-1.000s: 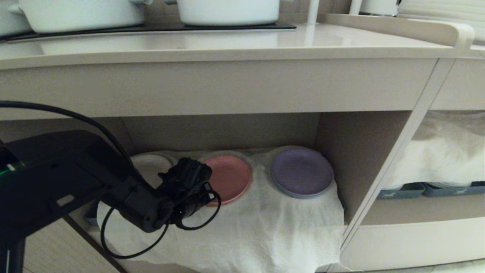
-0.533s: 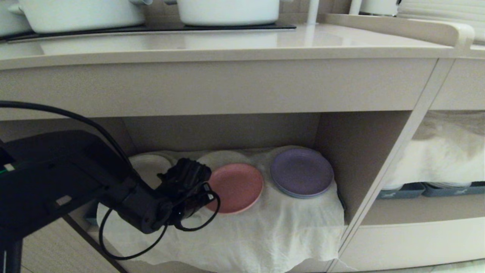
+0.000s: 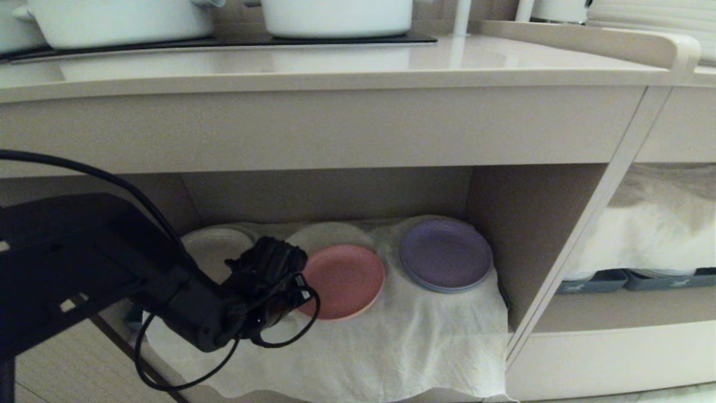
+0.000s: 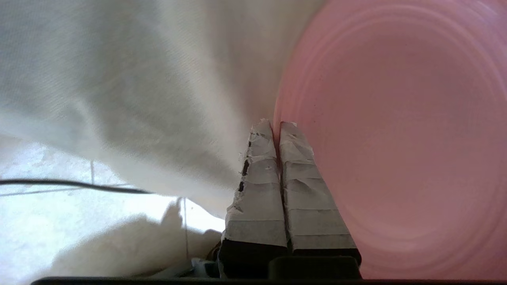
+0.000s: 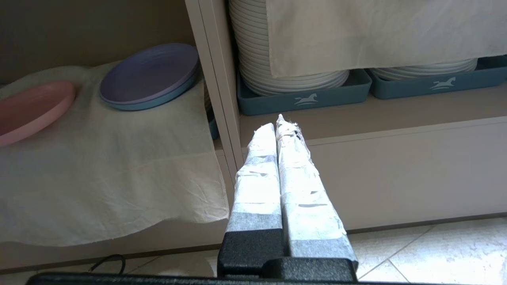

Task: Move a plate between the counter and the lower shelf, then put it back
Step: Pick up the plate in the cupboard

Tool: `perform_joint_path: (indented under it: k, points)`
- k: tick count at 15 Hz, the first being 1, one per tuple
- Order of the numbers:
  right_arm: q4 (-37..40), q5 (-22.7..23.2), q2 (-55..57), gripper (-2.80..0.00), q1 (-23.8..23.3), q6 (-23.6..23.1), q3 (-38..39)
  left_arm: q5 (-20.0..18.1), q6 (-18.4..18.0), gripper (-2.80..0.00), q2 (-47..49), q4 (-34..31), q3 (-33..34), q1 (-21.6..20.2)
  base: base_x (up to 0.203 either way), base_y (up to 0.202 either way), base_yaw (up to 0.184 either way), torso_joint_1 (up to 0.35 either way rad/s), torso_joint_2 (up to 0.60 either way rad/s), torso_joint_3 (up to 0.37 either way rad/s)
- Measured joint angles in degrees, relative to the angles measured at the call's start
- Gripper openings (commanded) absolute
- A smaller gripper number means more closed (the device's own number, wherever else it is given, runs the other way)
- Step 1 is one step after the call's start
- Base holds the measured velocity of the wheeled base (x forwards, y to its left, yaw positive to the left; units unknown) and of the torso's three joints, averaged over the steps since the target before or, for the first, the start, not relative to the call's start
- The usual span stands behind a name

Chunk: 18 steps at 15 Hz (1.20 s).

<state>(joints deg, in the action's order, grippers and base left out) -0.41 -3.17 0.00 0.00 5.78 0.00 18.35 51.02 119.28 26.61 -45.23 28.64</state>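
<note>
Pink and matte, the plate [image 3: 342, 281] sits on the cloth-lined lower shelf [image 3: 391, 347], left of a purple plate [image 3: 446, 253], its left rim pinched in the left claw [image 4: 276, 123]. With so thin an edge hold, it could slip and drag the white cloth [image 3: 436, 336] off. The right claw [image 5: 282, 120] hangs clenched, empty, outside.

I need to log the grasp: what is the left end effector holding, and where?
The left end effector is shut on the plate, pinching its rim.
</note>
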Motion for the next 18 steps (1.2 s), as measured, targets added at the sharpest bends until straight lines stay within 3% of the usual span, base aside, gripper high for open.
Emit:
perform_joint_path:
  k: [7,18]
  points:
    - [0.0,0.0,0.0,-2.8,0.0,0.0,0.0,0.1,2.1,-2.8,-3.8,-0.3,3.4,0.0,0.0,0.0,0.0,0.0,0.0,0.0]
    - [0.0,0.0,0.0,-2.8,0.0,0.0,0.0,0.3,7.9,-2.8,-10.4,-9.0,3.8,0.0,0.0,0.0,0.0,0.0,0.0,0.0]
